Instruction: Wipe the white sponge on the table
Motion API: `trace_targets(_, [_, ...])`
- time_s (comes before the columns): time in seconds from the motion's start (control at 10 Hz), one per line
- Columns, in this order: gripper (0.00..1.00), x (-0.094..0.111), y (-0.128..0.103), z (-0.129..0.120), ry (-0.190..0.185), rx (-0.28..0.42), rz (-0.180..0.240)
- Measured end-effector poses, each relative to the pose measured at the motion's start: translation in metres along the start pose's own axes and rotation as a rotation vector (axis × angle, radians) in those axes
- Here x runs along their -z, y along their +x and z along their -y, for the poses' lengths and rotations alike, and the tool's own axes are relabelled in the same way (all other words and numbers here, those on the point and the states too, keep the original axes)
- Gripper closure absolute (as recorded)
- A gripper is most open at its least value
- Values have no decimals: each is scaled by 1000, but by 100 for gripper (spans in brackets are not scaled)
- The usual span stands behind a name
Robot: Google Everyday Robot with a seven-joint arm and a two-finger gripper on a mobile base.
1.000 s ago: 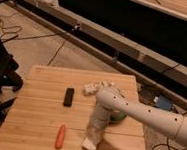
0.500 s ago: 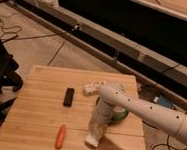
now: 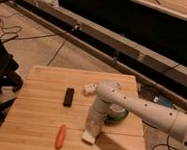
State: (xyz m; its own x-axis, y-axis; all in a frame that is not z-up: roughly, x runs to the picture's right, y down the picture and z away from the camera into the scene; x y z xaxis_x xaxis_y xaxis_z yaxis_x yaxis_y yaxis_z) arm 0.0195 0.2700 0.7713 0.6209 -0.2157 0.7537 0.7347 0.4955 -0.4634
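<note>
gripper point(image 3: 92, 125) points down, fingers pinched on white sponge point(image 3: 88, 136), pressing it to table point(image 3: 38, 109); orange carrot point(image 3: 60, 136) near its left, black bar point(image 3: 69, 96) behind.

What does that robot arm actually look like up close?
A thick, rounded white arm built of tube-like segments, dotted with small dark marks along its length. Its pale gripper is at the tip, down on the white sponge on the table.
</note>
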Motion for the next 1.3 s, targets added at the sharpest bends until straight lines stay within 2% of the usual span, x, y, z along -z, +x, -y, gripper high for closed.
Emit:
trace_targets(0.4, [100,-16,-16,14,13,44,28])
trace_targets(0.7, [100,-27,-29,4,-2,42,43])
trace_targets(1.0, [100,-32,-35,-33,-23,-49,45])
trace_targets(1.3, [100,-18,-16,-62,-10,-154,21])
